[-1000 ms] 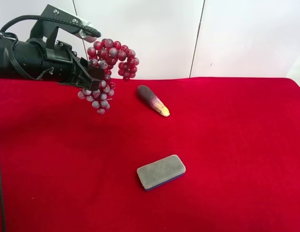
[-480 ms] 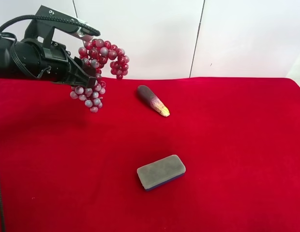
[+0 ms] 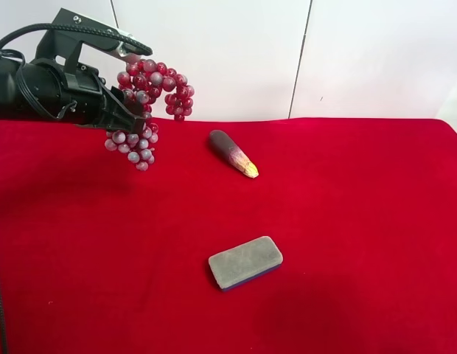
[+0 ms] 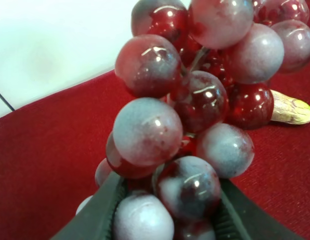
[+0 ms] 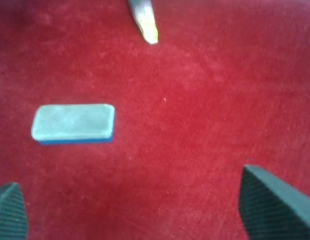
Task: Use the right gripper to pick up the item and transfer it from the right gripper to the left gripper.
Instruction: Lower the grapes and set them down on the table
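The grape bunch [image 3: 158, 81] is gripped by the left pincer [image 3: 136, 122] and is held in the air, clear of the red-covered worktop [image 3: 361, 221], above its far edge toward the corner at the exterior high view's left. The jaws are clenched on grapes in the bunch, part of which arches above them while part hangs below. The right pincer [image 5: 142, 215] is spread wide over the cloth, with nothing between its jaws. A grey sponge block [image 3: 245, 262] is lying near the worktop's middle. A dark eggplant-like piece [image 3: 232, 153] is lying nearer the far edge, well apart from the sponge.
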You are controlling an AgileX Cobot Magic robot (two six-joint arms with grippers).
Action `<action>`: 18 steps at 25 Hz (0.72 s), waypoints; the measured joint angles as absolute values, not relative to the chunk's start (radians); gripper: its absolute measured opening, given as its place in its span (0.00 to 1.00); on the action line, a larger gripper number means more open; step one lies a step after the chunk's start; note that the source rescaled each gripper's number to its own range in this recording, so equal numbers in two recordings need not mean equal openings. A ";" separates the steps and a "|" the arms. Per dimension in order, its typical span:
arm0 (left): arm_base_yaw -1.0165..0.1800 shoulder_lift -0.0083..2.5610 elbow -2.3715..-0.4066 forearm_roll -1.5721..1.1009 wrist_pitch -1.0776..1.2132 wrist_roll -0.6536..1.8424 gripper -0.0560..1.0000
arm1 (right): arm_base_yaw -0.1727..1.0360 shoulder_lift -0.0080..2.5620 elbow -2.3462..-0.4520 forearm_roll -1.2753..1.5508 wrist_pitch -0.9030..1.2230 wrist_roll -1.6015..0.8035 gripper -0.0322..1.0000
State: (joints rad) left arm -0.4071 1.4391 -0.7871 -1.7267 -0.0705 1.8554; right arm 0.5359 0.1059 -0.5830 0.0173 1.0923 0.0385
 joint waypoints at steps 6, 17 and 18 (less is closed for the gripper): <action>-0.407 1.439 -0.787 -1.727 -0.146 1.885 0.06 | 0.536 0.028 -0.487 0.000 1.082 0.037 0.78; -0.407 1.439 -0.787 -1.729 -0.167 1.892 0.06 | 0.536 0.026 -0.484 -0.018 1.070 0.034 0.73; -0.407 1.439 -0.787 -1.729 -0.167 1.892 0.06 | 0.536 0.026 -0.484 -0.018 1.070 0.034 0.73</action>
State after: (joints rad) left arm -0.4071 1.4391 -0.7871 -1.7295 -0.1672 1.8923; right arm 0.5359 0.0257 -0.4837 -0.0180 1.0702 0.0343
